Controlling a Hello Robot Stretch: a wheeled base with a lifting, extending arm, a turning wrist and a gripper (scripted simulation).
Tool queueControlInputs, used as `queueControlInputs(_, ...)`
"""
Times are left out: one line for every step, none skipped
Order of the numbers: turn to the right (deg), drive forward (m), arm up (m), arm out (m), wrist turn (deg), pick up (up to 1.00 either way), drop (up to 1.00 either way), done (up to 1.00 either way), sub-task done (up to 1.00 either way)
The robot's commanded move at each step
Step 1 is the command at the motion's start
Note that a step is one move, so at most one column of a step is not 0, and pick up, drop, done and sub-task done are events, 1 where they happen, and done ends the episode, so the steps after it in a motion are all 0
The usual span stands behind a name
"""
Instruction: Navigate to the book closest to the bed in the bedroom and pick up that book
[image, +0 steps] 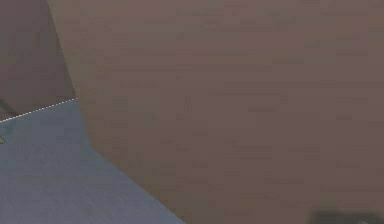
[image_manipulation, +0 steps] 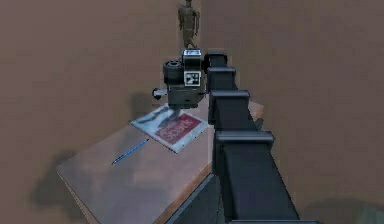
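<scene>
A flat book (image_manipulation: 170, 127) with a red and white cover lies on a brown tabletop (image_manipulation: 115, 185) in the arm side view. My arm (image_manipulation: 240, 150) reaches up from the bottom edge across the table's right side. The gripper (image_manipulation: 162, 95) sits at its far end, just above the book in the picture. With the book on the surface behind it, I cannot tell whether the gripper holds anything or touches the book.
A thin blue pen-like thing (image_manipulation: 130, 152) lies on the table left of the book. A small brown statue (image_manipulation: 187, 22) stands beyond the arm's end. In the forward view a brown wall (image: 230, 100) stands very close, with blue-grey floor (image: 50, 170) at the lower left.
</scene>
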Motion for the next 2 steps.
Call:
queueControlInputs(0.0, 0.0, -0.24, 0.0, 0.0, 0.0, 0.0, 0.0, 0.0)
queueControlInputs(0.0, 0.0, 0.0, 0.0, 0.0, 1.0, 0.0, 0.0, 0.0)
